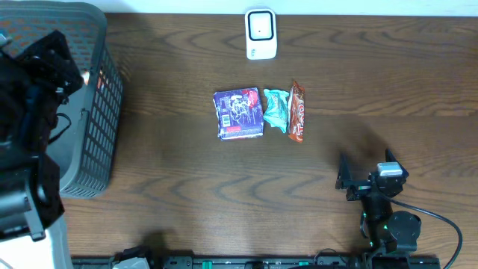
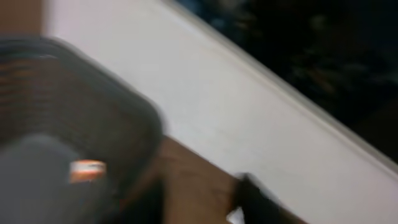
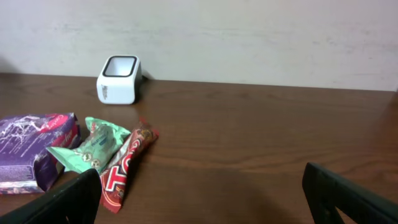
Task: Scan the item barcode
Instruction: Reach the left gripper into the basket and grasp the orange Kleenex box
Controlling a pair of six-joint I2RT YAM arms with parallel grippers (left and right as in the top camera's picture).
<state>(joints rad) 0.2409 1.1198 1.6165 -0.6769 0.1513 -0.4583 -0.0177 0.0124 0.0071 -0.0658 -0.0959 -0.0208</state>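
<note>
The red bar (image 1: 297, 112) lies mid-table, long axis toward the far edge, ahead-left of the right gripper (image 3: 200, 174), the nearer one, its fingers wide apart. The left gripper (image 1: 60, 67) hangs over the basket (image 1: 97, 142), too blurred to judge.

Three snack packets (image 1: 275, 110), one scanner (image 1: 261, 33), one basket (image 1: 101, 119), perhaps one item (image 2: 87, 170) inside.

A: How is the overhead view lit?
B: Evenly and brightly. The dark brown wooden table (image 1: 187, 194) shows crisp grain. The white box-shaped barcode scanner (image 1: 261, 33) looks nearly washed out, and a soft shadow lies beside the grey plastic mesh basket (image 1: 101, 112).
A: And the wrist views?
B: The right one is sharp but slightly dim. The left is heavily motion-blurred, everything smeared.
</note>
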